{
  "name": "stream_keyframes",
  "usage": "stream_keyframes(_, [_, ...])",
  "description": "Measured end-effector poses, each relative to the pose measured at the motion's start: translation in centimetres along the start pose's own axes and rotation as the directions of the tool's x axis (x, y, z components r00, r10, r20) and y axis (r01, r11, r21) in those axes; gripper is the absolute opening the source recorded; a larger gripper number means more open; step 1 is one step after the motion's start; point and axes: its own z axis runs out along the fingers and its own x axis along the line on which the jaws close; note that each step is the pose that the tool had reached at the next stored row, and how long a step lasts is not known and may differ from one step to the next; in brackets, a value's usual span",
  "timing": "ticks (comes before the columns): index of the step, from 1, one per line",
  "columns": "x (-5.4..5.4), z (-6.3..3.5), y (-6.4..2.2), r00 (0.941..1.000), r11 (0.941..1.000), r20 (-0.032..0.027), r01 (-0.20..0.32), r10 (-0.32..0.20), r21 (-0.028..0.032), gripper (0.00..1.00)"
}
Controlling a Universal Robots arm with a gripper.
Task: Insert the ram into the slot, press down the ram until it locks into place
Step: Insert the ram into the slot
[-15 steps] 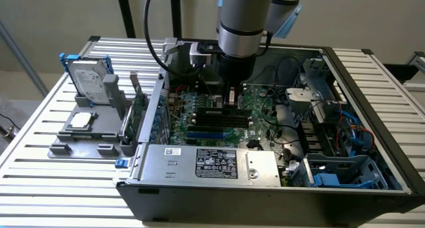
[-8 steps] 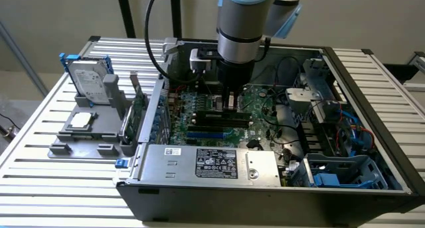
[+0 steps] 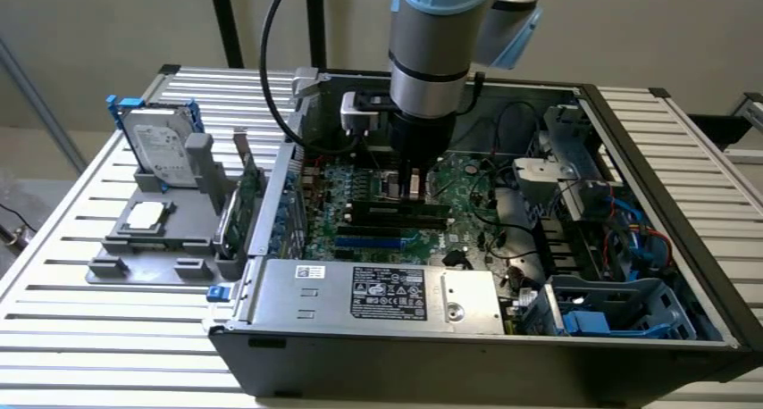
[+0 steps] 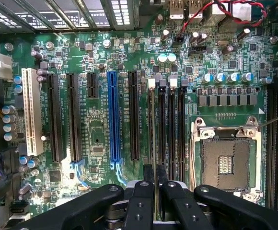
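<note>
Ram [image 4: 153, 136] stands edge-on in the slot [image 4: 151, 85] on the motherboard [image 4: 97, 132], end effector [image 4: 155, 176] narrowed to a slim gap, pinching the ram's top edge.

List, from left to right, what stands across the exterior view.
hard drive → upright green expansion card → end effector → grey drive cage
</note>
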Motion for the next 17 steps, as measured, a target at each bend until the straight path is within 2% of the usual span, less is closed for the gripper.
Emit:
stream_keyframes(3, [0.00,0.14,0.02,1.0000,1.0000,-0.0014,-0.001,0.001,0.0001,0.14])
stream_keyframes(7, [0.00,0.39,0.06,1.0000,1.0000,-0.0070,-0.002,0.002,0.0003,0.14])
stream_keyframes(17, [-0.22,0.45,0.10,0.9999,1.0000,-0.0072,-0.009,0.009,0.0004,0.14])
